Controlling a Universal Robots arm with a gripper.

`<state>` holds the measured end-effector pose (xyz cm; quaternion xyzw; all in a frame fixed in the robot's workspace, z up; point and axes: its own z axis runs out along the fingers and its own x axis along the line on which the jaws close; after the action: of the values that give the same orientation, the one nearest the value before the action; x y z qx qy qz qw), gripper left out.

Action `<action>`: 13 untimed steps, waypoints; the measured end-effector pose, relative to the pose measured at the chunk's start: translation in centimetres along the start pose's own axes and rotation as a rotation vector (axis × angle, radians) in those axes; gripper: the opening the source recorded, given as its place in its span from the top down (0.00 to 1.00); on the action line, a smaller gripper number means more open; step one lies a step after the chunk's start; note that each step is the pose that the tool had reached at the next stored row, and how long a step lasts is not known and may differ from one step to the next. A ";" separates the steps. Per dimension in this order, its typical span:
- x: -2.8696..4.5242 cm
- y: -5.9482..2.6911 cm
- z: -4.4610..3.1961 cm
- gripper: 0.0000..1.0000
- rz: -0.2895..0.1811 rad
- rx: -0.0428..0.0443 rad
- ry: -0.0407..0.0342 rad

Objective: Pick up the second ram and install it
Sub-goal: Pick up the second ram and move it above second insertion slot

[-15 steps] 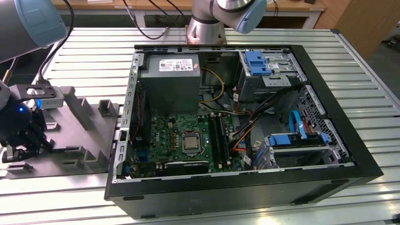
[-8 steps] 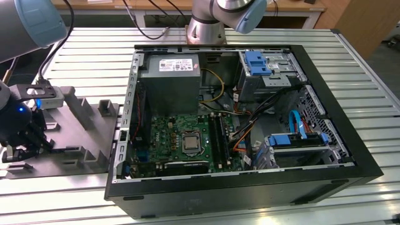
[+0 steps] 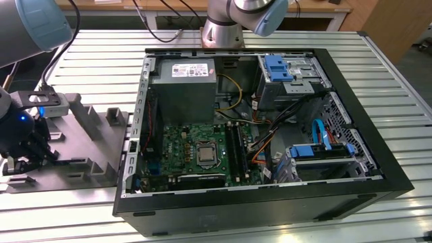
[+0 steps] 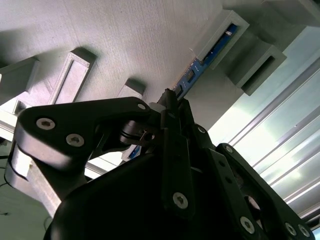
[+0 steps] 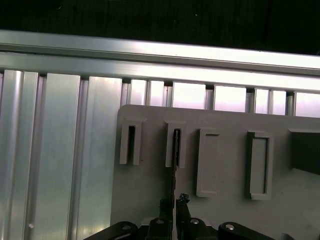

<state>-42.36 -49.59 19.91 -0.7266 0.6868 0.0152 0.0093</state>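
Exterior view takes in a slatted aluminium table [image 3: 101, 61] carrying an open computer case [image 3: 270, 212]. The case lies on its side, so the green motherboard [image 3: 182, 147] faces up and can be reached from above. Just beside the case, at the exterior view's left, lies a grey holder plate [image 3: 74, 152]. Its raised slotted blocks keep parts standing on edge, ready for a grasp. The arm [image 3: 34, 25] bends down over that plate. In the first wrist view the gripper [image 5: 174, 202] straddles the second ram [image 5: 176, 145], which stands on edge with its far end seated in one slotted block. The jaws appear pressed against the stick's two flat faces, pinching it partway along its length. The ram sits in the holder, well apart from the motherboard.
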 end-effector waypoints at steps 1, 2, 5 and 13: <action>0.00 0.00 0.00 0.81 0.000 0.0001 -0.0003; 0.00 0.00 0.00 0.81 0.000 0.0001 -0.0004; 0.00 0.00 0.00 0.81 0.000 0.0001 -0.0004; 0.00 0.00 0.00 0.88 0.000 0.0001 -0.0006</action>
<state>-42.36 -49.59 19.91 -0.7266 0.6868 0.0155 0.0096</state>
